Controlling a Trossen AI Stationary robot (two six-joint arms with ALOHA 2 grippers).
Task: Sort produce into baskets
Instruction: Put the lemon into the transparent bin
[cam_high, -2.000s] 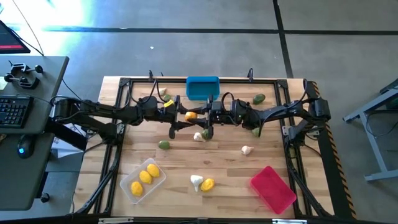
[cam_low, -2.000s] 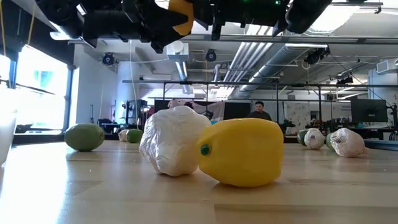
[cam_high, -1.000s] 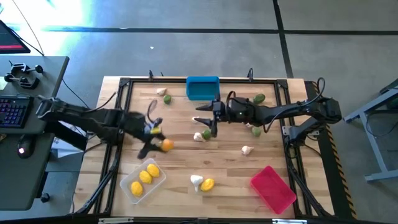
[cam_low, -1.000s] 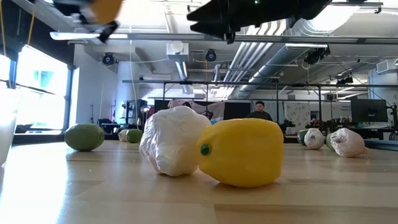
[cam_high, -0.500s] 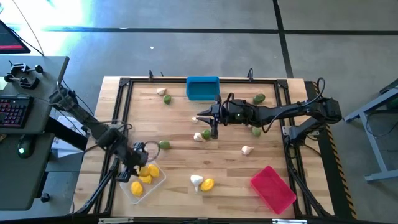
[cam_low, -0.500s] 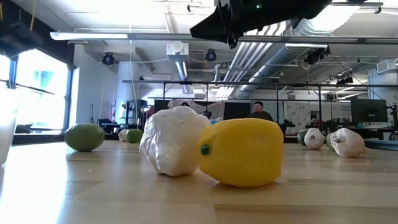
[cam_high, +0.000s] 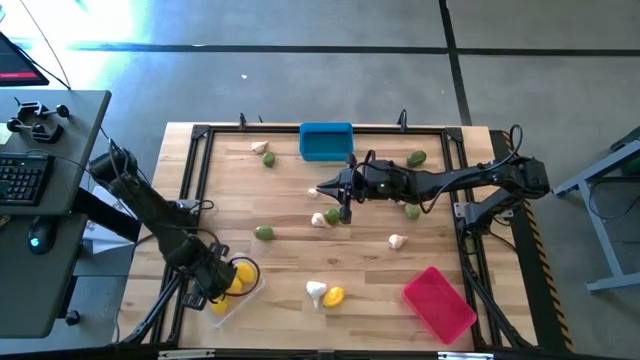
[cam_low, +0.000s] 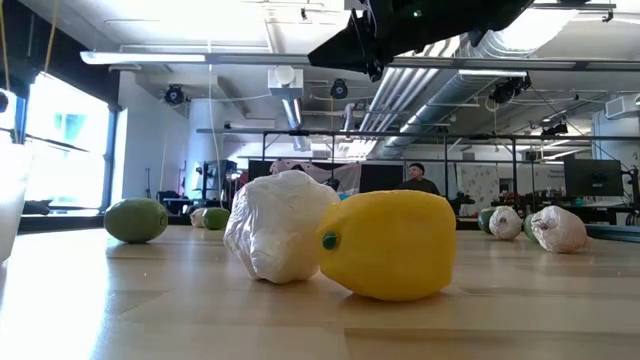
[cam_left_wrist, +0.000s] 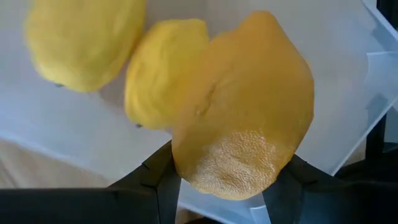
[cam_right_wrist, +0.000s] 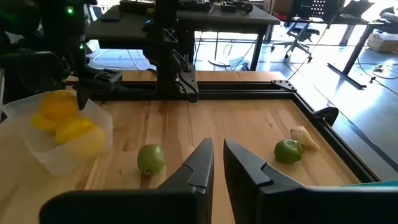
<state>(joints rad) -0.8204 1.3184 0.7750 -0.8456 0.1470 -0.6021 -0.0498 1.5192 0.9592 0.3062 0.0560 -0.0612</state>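
The desk (cam_high: 300, 250) carries three baskets, and the blue basket (cam_high: 325, 141) at its far edge is taken as the landmark. The red basket (cam_high: 438, 303) lies well away from it, at the near right corner, tilted askew. The clear basket (cam_high: 232, 285) lies well away at the near left corner, with yellow lemons (cam_left_wrist: 81, 40) seen inside it.

The left arm is stretched down over the clear basket, and the left gripper (cam_high: 218, 282) is placed directly above it. An orange-yellow lemon (cam_left_wrist: 245, 106) is clamped between its two fingers (cam_left_wrist: 163, 180), with the basket floor and two other lemons just beyond it.

The right arm is extended across the desk just in front of the blue basket. The right gripper (cam_high: 343, 192) is held above the wood, its fingers (cam_right_wrist: 194, 168) set narrowly apart with nothing between them.

Loose produce is scattered around. A green piece (cam_high: 417, 158) lies to the right of the blue basket, and another green piece (cam_high: 269, 160) with a garlic bulb (cam_high: 260, 147) lies to its left. A green piece (cam_high: 264, 233) rests nearer the desk's middle. A garlic bulb (cam_high: 398, 240) lies between the blue and red baskets. At the near edge, far from the blue basket, a garlic bulb (cam_low: 280, 225) and a lemon (cam_low: 390, 245) are touching.
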